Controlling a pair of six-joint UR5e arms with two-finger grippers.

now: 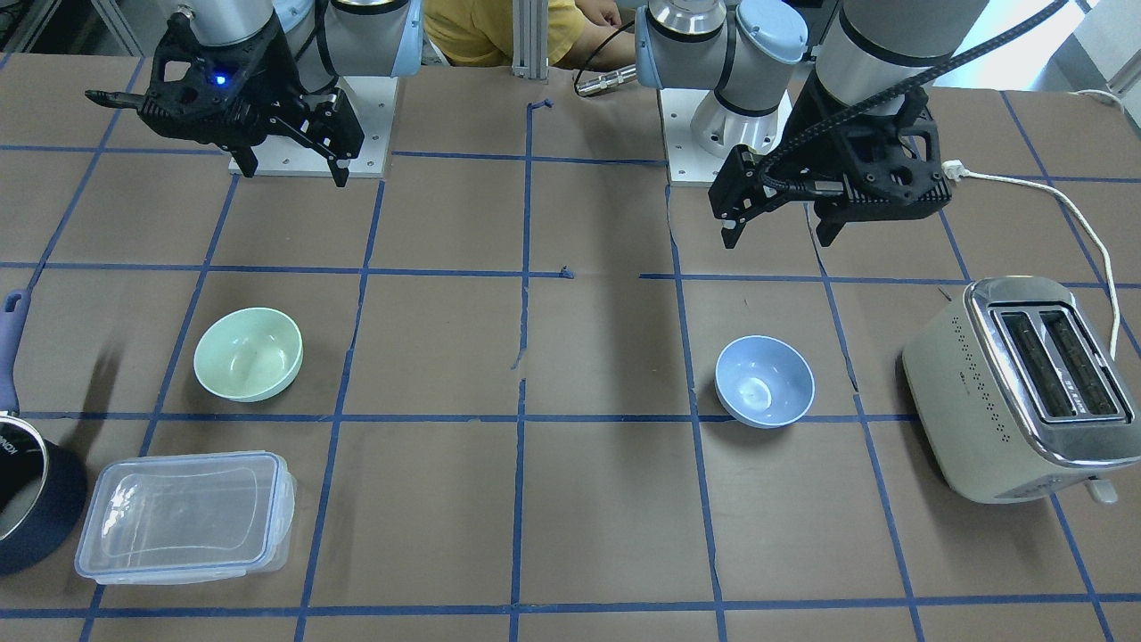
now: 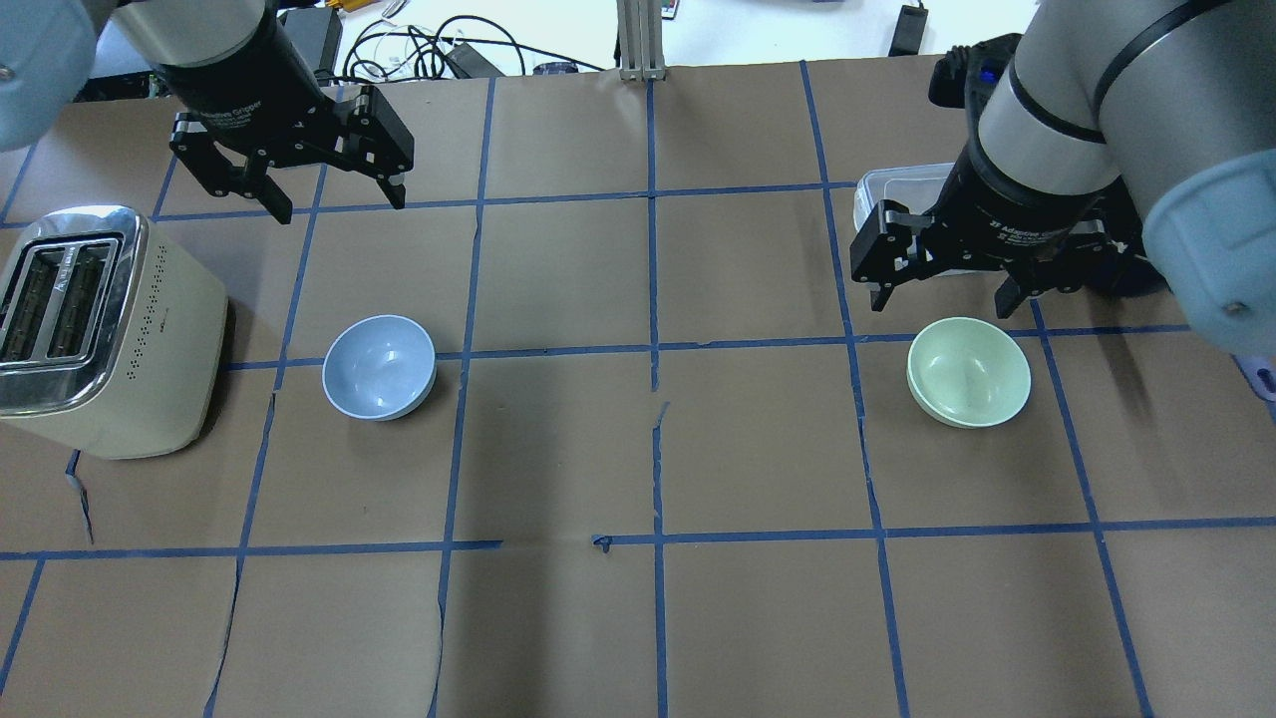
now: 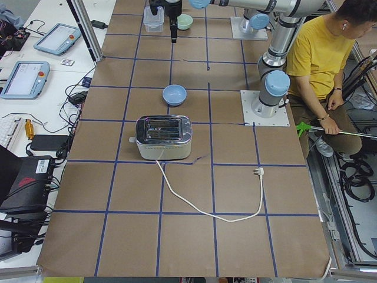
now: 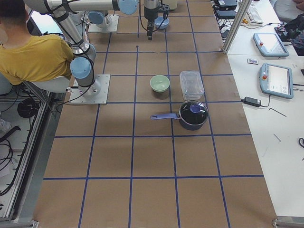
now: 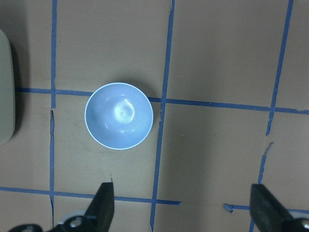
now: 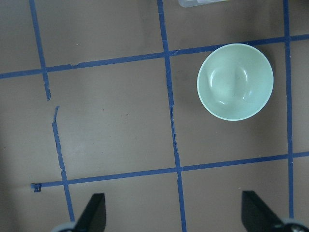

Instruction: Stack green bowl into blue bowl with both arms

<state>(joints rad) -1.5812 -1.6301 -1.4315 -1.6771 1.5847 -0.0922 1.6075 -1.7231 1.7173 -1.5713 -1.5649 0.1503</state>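
Note:
The green bowl (image 1: 248, 353) stands upright on the brown table, also in the overhead view (image 2: 968, 371) and the right wrist view (image 6: 235, 81). The blue bowl (image 1: 764, 381) stands upright about two grid squares away, also in the overhead view (image 2: 379, 366) and the left wrist view (image 5: 119, 115). My right gripper (image 2: 940, 299) is open and empty, in the air just beyond the green bowl. My left gripper (image 2: 339, 204) is open and empty, in the air beyond the blue bowl. In the front view the right gripper (image 1: 294, 174) and the left gripper (image 1: 775, 234) hang near the robot's bases.
A cream toaster (image 1: 1025, 388) with a white cord (image 1: 1070, 214) stands beside the blue bowl on the robot's left. A clear plastic container (image 1: 183, 517) and a dark navy pot (image 1: 27, 499) stand near the green bowl. A person in yellow (image 1: 499, 27) sits behind the bases.

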